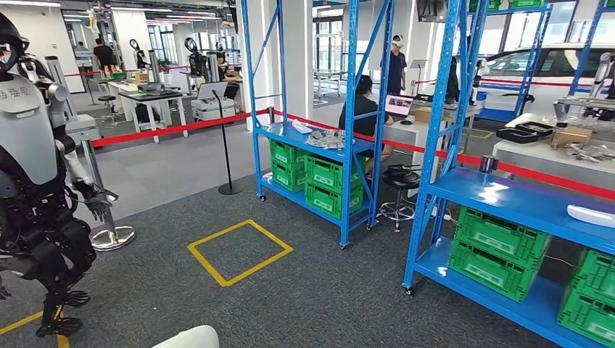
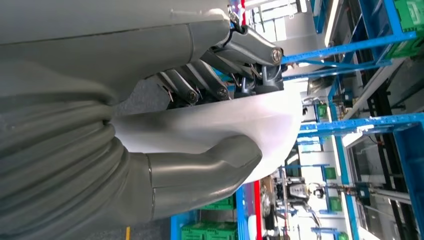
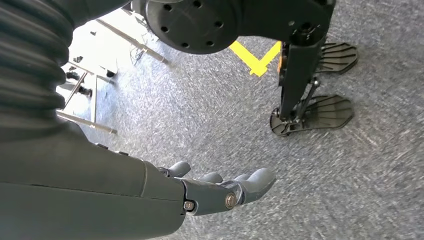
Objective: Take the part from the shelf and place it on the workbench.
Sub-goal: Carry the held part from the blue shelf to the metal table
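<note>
My left hand (image 2: 200,75) grips a smooth white curved part (image 2: 210,125), its thumb (image 2: 205,165) under the part and its dark fingers over the top edge. An edge of this white part (image 1: 187,338) pokes in at the bottom of the head view. My right hand (image 3: 220,187) hangs above grey carpet with its fingers stretched out and nothing in them. Another white part (image 1: 591,214) lies on the blue shelf (image 1: 508,199) at the right. A white table (image 1: 544,156) with trays and boxes stands behind that shelf.
A second blue shelf (image 1: 312,145) with green crates (image 1: 330,185) stands ahead. A yellow square (image 1: 239,250) marks the carpet. Another humanoid robot (image 1: 36,181) stands at the left by a stanchion (image 1: 109,232). A person (image 1: 362,116) sits behind the red tape (image 1: 167,130).
</note>
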